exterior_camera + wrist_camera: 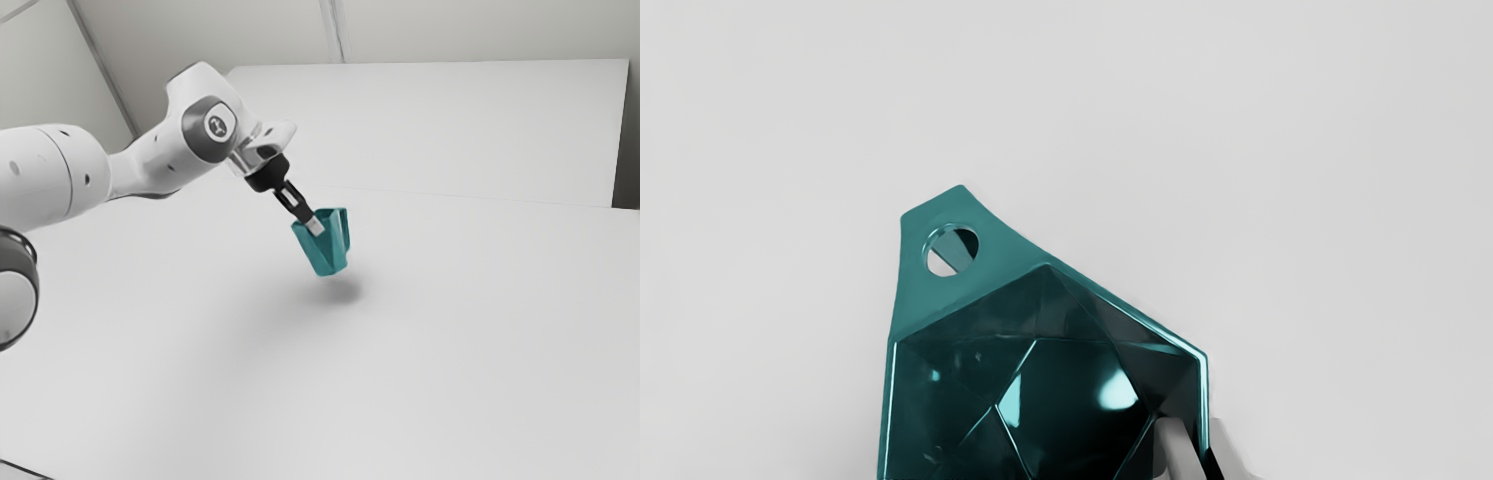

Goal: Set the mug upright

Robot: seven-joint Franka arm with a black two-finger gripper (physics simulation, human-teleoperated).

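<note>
Tool [316, 227] and mug [331, 250] hang together above the counter [450, 340], the tool closed down to little more than the thickness of the mug's wall. From the wrist view I make out one finger [1172, 445] inside the mug and the other finger [1229, 455] outside, with the wall pinched between them. The mouth is up, and a soft shadow [345, 291] lies on the counter below the base, so I take the mug to be clear of the surface. It looks nearly upright, though the exterior view suggests a slight lean, with the base swung toward that view's right.

What it wants, I judge, is a level base before contact: a small turn of the wrist to take out the lean, then a slow, straight descent. I would let the base meet the counter flat and ease the fingers apart only once the weight rests there. With just one wall held, the mug could pivot if an edge touches first, and a sideways pull on release might tip it.

I can't see the underside, so the true tilt is guesswork. The wrist view cuts off the near part of the rim [1126, 307] and most of both fingers. The handle [918, 300] is plain enough.
</note>
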